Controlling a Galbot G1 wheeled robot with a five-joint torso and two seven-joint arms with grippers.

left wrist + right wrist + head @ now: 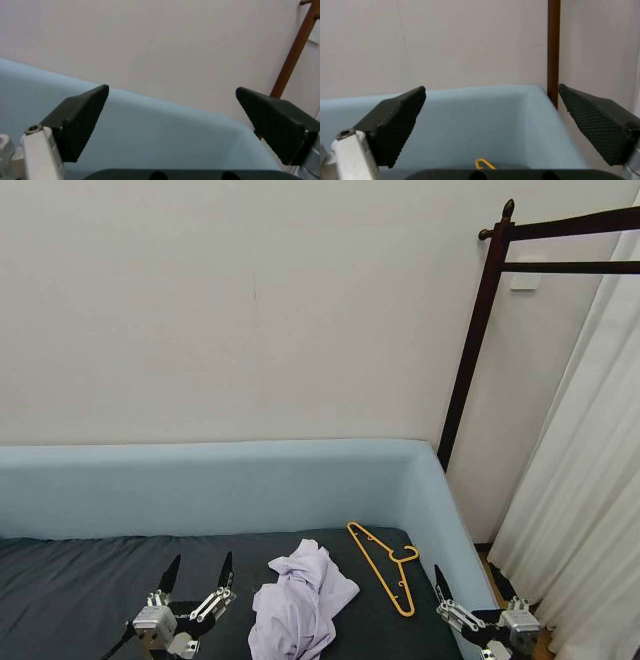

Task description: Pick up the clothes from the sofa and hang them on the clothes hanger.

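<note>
Plain white wall (250, 300) and a pale blue sofa (220, 485), that's your backdrop. Your left gripper (200, 565) has its fingers (80, 120) spread wide with nothing between them. It hovers over the dark seat cushion (70, 590) at the lower left of the head frame. Your right gripper (468, 578) is at the lower right, fingers (395, 123) apart too and empty, by the sofa's right-hand end. Between the two, bottom centre, the crumpled lilac garment (300, 600) lies on the cushion. The orange hanger (385, 565) lies flat just to its right. A dark wooden rack (470, 350) stands upper right, with a white curtain (590, 480) beside it.
</note>
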